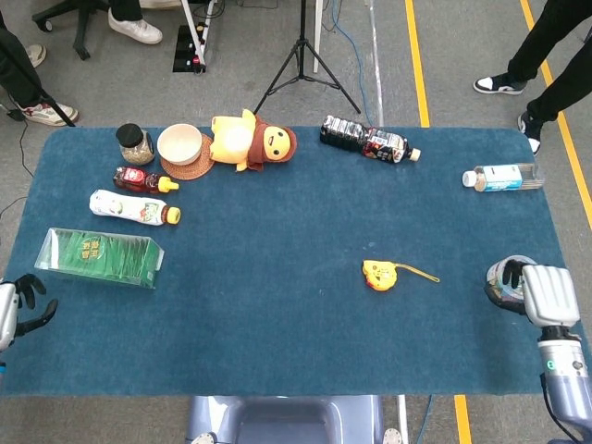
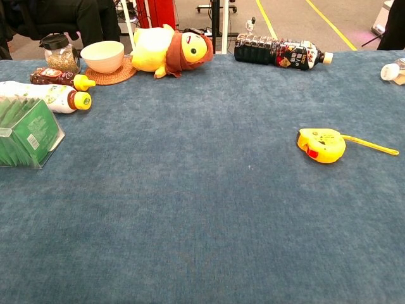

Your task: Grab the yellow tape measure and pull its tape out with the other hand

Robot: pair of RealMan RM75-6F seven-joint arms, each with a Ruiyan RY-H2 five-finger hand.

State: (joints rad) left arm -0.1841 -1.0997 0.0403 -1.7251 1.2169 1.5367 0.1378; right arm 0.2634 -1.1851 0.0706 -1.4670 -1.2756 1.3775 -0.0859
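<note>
Grey floor, yellow lines, perhaps tape.
</note>
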